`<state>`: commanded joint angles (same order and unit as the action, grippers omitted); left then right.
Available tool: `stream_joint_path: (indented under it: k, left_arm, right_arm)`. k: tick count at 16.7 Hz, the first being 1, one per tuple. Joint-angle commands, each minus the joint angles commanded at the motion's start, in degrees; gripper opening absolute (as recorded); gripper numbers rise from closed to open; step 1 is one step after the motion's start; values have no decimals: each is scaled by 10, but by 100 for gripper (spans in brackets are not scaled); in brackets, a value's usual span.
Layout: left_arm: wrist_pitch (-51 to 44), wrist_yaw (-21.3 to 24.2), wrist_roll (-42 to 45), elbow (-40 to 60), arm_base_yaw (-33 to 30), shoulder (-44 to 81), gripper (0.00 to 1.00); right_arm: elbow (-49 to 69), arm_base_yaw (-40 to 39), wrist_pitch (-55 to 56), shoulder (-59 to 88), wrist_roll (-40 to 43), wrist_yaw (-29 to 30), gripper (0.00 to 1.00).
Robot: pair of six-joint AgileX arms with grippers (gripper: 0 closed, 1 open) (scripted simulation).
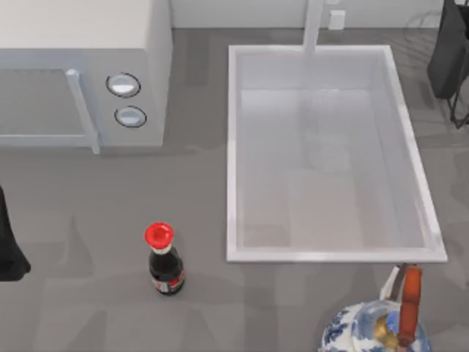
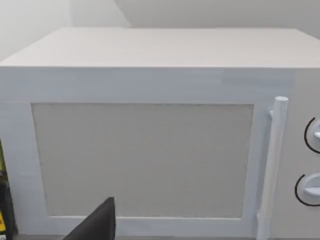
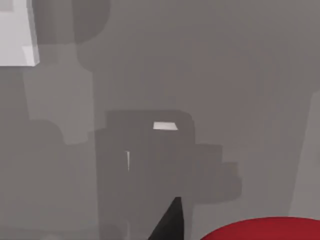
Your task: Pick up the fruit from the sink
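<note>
Top view: one sink point(image 1: 233, 147), one bottle point(image 1: 165, 268).

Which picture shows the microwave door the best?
The left wrist view: the microwave faces the camera, so its door window, upright handle and part of both knobs are plain. The top view shows the microwave from above, with its roof, handle and two knobs, the door front foreshortened. The right wrist view looks at grey countertop and a red shape.

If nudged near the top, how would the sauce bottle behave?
The sauce bottle stands upright, tall and narrow, so a push near its red cap would probably tip it. Once down, its round body would likely roll.
</note>
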<state>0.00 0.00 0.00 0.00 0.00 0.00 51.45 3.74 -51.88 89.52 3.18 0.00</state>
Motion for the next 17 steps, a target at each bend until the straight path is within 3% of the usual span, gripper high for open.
stream_joint_path:
  k: [4, 17]
  left_arm:
    - [0, 0, 0, 0, 0, 0, 100]
    - [0, 0, 0, 0, 0, 0, 100]
  right_arm:
    - [-2, 0, 2, 0, 0, 0, 0]
    - [-2, 0, 2, 0, 0, 0, 98]
